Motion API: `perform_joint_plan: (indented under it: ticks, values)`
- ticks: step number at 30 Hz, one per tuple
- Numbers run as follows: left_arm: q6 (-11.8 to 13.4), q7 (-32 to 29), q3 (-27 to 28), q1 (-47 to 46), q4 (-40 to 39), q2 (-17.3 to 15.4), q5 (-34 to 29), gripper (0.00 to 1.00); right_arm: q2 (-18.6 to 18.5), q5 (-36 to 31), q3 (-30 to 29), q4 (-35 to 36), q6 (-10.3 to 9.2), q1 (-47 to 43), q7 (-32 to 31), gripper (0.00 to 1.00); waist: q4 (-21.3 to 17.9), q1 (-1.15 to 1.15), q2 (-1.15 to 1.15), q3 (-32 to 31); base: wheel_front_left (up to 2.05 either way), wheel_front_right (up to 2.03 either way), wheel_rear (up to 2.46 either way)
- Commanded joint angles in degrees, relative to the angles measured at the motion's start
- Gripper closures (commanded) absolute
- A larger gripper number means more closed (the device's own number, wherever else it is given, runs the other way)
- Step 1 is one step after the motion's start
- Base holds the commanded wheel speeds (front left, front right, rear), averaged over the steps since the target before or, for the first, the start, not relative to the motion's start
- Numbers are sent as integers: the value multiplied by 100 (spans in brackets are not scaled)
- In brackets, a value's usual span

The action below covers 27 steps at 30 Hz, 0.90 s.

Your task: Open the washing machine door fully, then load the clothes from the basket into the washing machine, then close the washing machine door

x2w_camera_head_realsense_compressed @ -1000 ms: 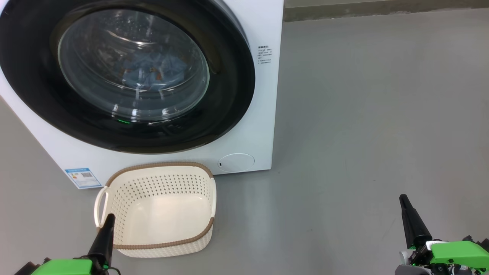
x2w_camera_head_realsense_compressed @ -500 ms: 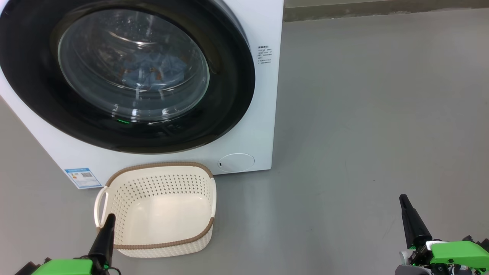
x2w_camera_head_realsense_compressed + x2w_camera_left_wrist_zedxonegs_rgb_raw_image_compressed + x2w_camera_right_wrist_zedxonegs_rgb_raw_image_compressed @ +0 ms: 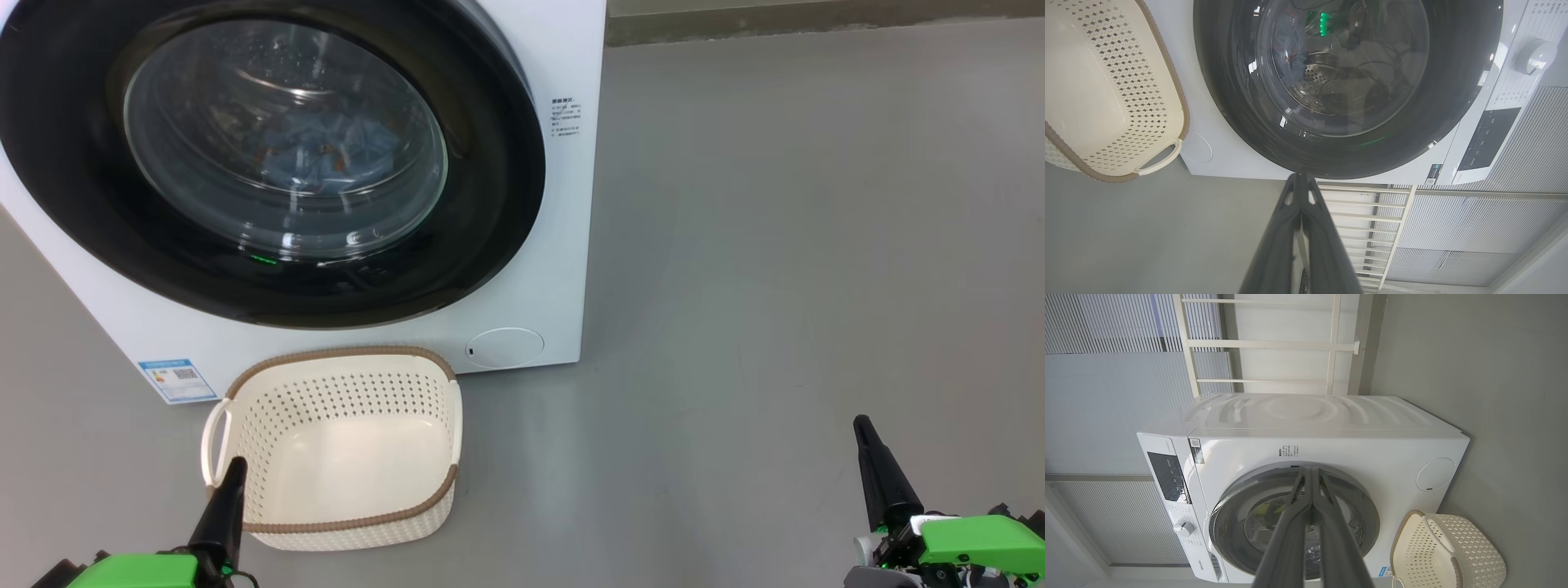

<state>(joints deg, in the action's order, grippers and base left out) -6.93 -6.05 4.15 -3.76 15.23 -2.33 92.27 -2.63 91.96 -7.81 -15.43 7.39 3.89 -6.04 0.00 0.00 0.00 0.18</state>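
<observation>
Head view: the washing machine door [image 3: 490, 204] sits shut on the washing machine [image 3: 563, 245], with the clothes [image 3: 326, 151] behind its glass. The empty basket [image 3: 343, 359] stands just in front. The blue label sticker [image 3: 177, 380] is too fine to read. The left gripper [image 3: 235, 467] and right gripper [image 3: 860, 425] have their fingers pressed together.

Left wrist view: it adds a dial [image 3: 1535, 55] and a dark control panel [image 3: 1488, 139].

Right wrist view: it adds the machine's top and a white rack [image 3: 1274, 345] behind.

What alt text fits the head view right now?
A white washer on a grey floor, its round black door closed, with blue clothes visible behind the glass. An empty cream basket sits in front. The left gripper and right gripper, both shut, point up from the lower corners.
</observation>
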Motion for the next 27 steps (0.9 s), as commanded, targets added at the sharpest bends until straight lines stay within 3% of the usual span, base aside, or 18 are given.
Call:
perform_joint_plan:
  ticks: [1, 27]
  values:
    - [-56, -15, 202, -240, -120, -83, 19, 100, -25, 20, 128, 141, 10, 230, -45, 100, 0, 0, 0, 0, 0, 0, 0]
    - [-56, -26, 216, -241, -119, -74, 7, 100, -25, 21, 129, 141, 10, 230, -45, 100, 0, 0, 0, 0, 0, 0, 0]
